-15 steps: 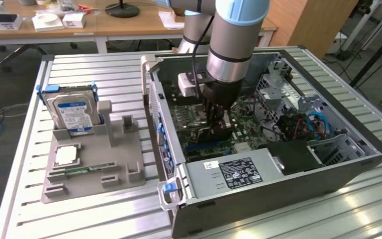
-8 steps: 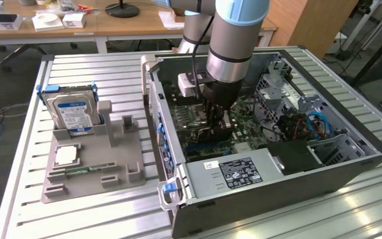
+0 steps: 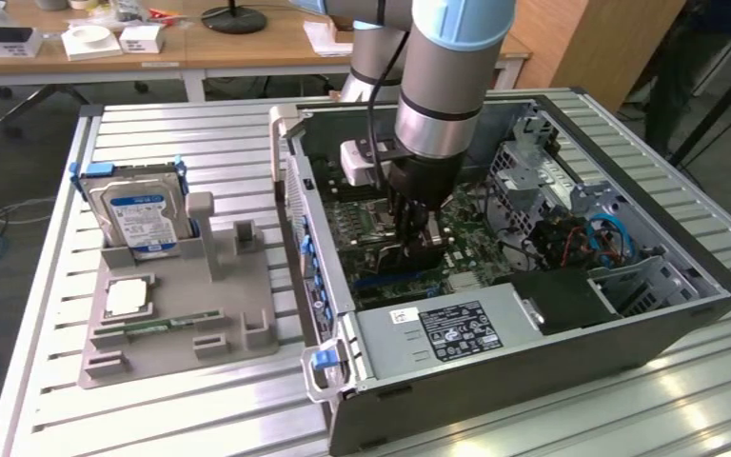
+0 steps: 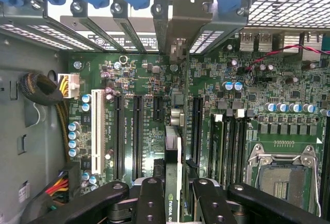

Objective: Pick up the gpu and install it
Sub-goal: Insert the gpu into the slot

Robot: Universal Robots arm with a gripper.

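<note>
The gpu (image 4: 174, 168), a thin flat black circuit card seen edge-on with a greyish metal bracket at its far end, sits upright between the jaws. They are clamped on it, one black finger (image 4: 150, 203) pressed to each flat face near the card's near end. The rest of the card runs forward out of the grip over the green motherboard (image 4: 144, 79). It lies parallel to the long black expansion slots (image 4: 138, 131) and between two of them. Whether its lower edge touches the board cannot be told.

In the exterior view the grey robot arm (image 3: 448, 86) reaches straight down into the open grey metal computer case (image 3: 670, 314), with the jaws low over the middle of the board. The case lies on its side on the slatted metal counter (image 3: 187, 133).

On the exterior view's left, well apart from the case, is a grey plastic holder tray (image 3: 175, 333). A silver blue-labelled hard drive (image 3: 137, 214) stands upright at its far end — nearer lies a small square silver CPU chip (image 3: 128, 297).
</note>
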